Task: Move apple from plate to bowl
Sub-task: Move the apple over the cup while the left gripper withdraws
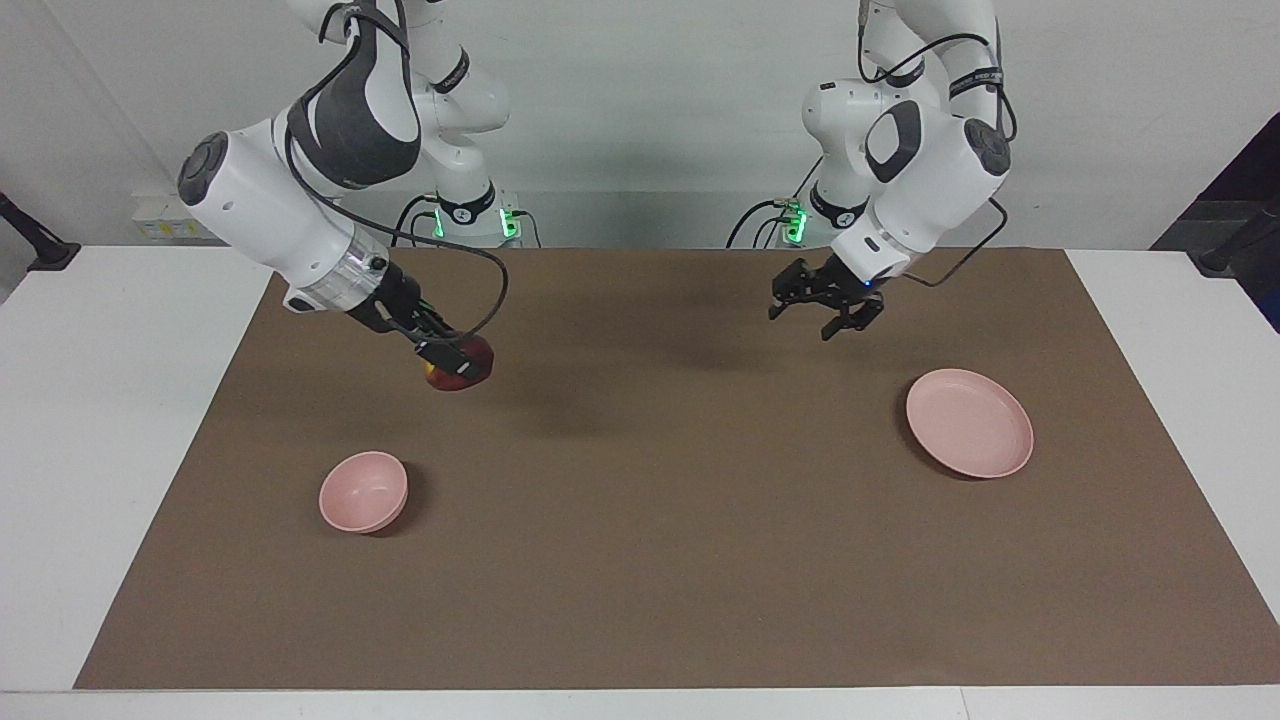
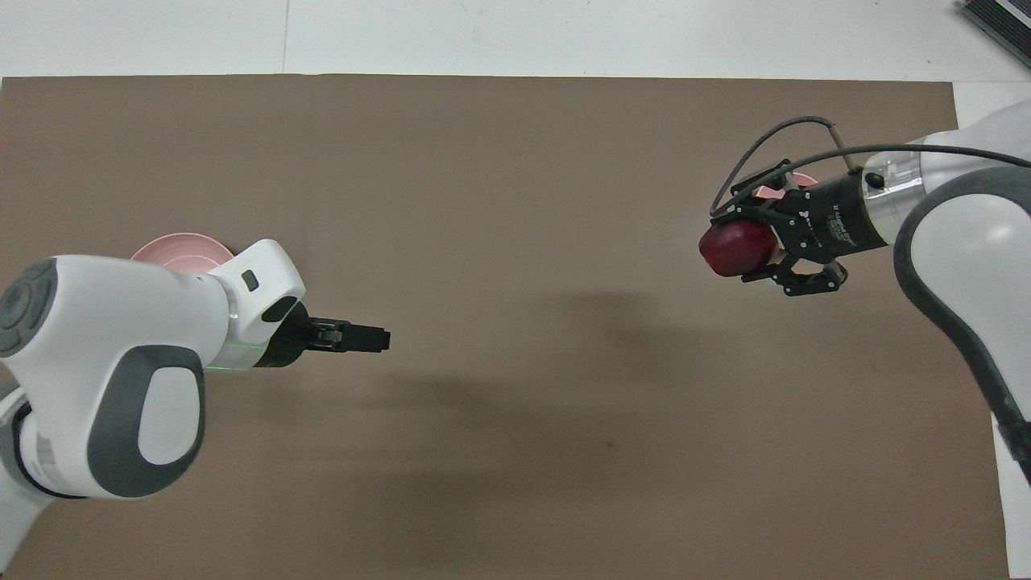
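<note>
A: Over the brown mat, toward the right arm's end of it, you have the right gripper clenched around the apple, up in the air. The bowl sits on the mat below, nothing in it, and the apple is not above it.

B: And your other hand?

A: Your left gripper hangs released, fingers spread, holding nothing, over bare mat. The plate lies on the mat toward the left arm's end, with nothing on it.

B: How much room around the bowl?

A: Open mat all round the bowl. It sits well inside the mat's edges, and the white table shows past the mat's border. Between the bowl and the plate you have only bare mat.
</note>
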`<state>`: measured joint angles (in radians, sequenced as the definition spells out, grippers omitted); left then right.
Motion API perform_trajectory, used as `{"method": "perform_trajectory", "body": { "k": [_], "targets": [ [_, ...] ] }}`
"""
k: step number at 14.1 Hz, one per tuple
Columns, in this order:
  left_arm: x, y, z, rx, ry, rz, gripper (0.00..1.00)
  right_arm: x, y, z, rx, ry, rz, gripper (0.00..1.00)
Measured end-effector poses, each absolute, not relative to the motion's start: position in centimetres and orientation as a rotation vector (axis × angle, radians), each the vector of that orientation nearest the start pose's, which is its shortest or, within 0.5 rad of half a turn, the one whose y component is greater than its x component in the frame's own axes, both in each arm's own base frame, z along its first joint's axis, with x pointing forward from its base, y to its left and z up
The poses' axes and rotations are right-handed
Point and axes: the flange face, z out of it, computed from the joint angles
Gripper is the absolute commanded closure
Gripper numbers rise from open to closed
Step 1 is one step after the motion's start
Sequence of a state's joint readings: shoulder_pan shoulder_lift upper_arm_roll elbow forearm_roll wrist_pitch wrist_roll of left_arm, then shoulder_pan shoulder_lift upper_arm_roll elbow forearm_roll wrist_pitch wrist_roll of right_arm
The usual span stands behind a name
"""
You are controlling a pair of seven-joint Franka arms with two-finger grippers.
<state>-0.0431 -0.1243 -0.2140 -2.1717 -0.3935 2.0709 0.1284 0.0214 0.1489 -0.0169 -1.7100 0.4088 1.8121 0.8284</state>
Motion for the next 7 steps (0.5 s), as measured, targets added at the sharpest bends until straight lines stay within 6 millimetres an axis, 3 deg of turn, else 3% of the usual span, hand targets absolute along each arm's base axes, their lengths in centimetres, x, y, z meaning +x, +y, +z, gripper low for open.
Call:
{"method": "perform_trajectory", "body": {
  "k": [3, 6, 7],
  "targets": [
    [50.8, -10.0, 45.3, -3.276, 0.36, -0.011, 0.0, 61.1, -0.2, 49.3, -2.668, 1.181, 0.094, 1.0],
    [53.0, -6.3, 46.9, -3.178, 0.349, -0.051, 0.0, 62.2, -1.5, 47.6, -2.771, 1.036, -0.112, 1.0],
    [53.7, -5.6, 48.4, -3.164, 0.344, -0.058, 0.0, 62.6, -2.0, 46.9, -2.791, 0.986, -0.17, 1.0]
  ]
}}
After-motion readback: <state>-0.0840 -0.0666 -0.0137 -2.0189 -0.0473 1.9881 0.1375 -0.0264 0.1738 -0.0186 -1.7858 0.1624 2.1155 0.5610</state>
